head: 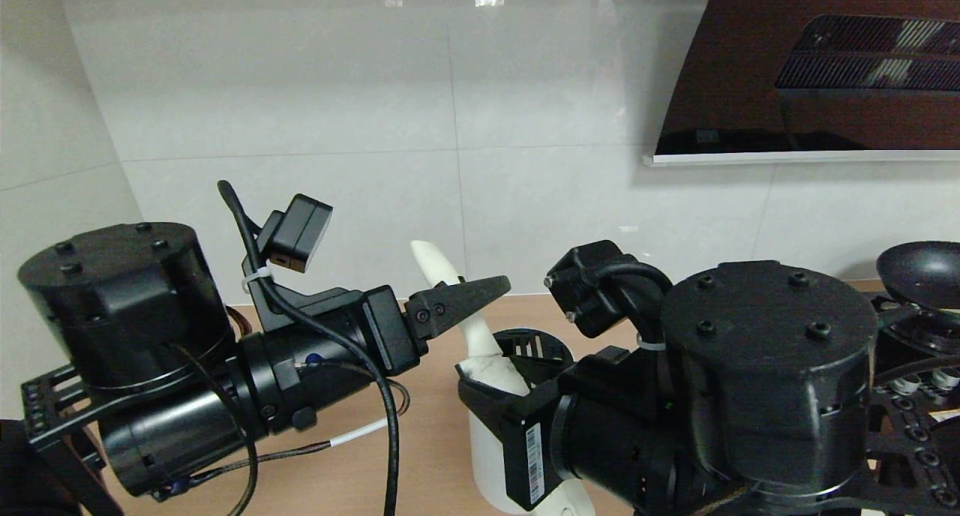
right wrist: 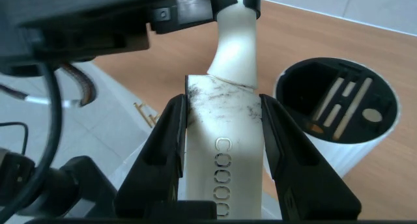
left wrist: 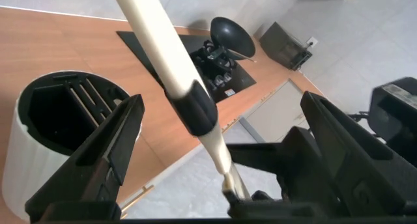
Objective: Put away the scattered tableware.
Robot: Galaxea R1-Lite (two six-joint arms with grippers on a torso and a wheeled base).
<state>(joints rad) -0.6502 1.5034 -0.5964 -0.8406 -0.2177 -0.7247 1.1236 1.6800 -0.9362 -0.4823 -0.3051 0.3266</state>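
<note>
A white knife with a black collar stands tilted, handle up, above a white utensil holder [head: 486, 456] with a black insert. My right gripper [right wrist: 221, 146] is shut on the knife's blade, just beside the holder [right wrist: 365, 152]. In the head view the blade [head: 491, 370] sits between the right gripper's [head: 499, 396] fingers. My left gripper [left wrist: 221, 107] is open, its fingers wide apart on either side of the handle [left wrist: 153, 42] without touching it. In the head view one left finger [head: 465, 297] crosses in front of the handle [head: 433, 265]. No utensils stand inside the holder [left wrist: 13, 178].
The holder rests on a wooden countertop [head: 427, 441] against a white tiled wall. To the right is a black stove with a dark pan [head: 922, 272], also the pan [left wrist: 231, 36]. A dark range hood [head: 825, 73] hangs above it.
</note>
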